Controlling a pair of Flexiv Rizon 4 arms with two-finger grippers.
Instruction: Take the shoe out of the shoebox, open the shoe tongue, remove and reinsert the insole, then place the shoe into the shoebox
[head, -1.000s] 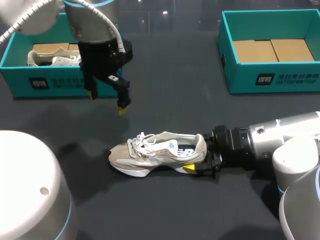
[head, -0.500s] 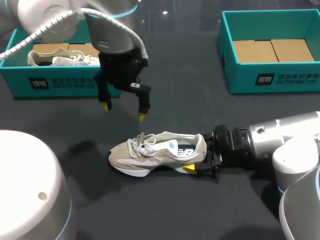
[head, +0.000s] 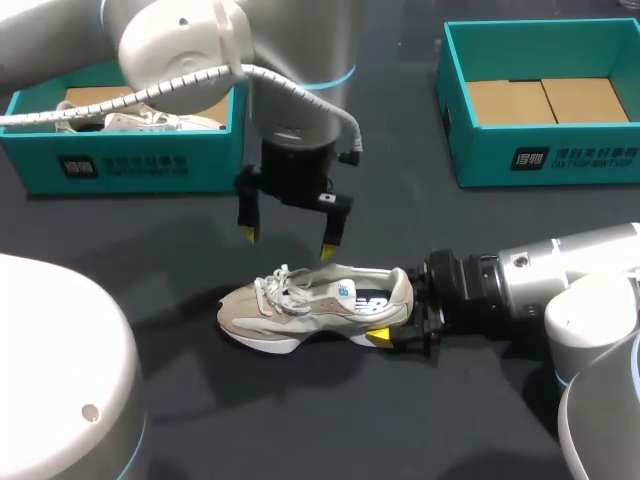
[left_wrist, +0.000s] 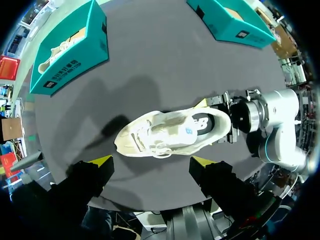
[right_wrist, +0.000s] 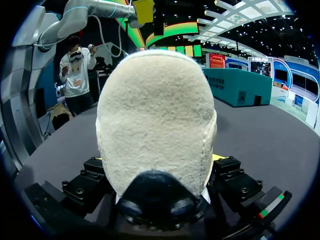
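Observation:
A beige and white shoe (head: 315, 305) stands upright on the dark table, toe to the left. My right gripper (head: 395, 318) is shut on its heel, one yellow tip showing at the near side. In the right wrist view the suede heel (right_wrist: 157, 120) fills the space between the fingers (right_wrist: 225, 172). My left gripper (head: 287, 243) hangs open just above and behind the laces, touching nothing. From the left wrist view the shoe (left_wrist: 170, 132) lies ahead of the left gripper (left_wrist: 152, 161), whose two yellow tips stand wide apart.
A teal shoebox (head: 120, 165) at the back left holds another pale shoe (head: 130, 122). A second teal shoebox (head: 560, 160) at the back right shows only its cardboard floor. Dark table lies between and in front of them.
My left arm has swung right and nearer, from in front of the left box to above the shoe, jaws staying open. The right arm and the shoe have not moved.

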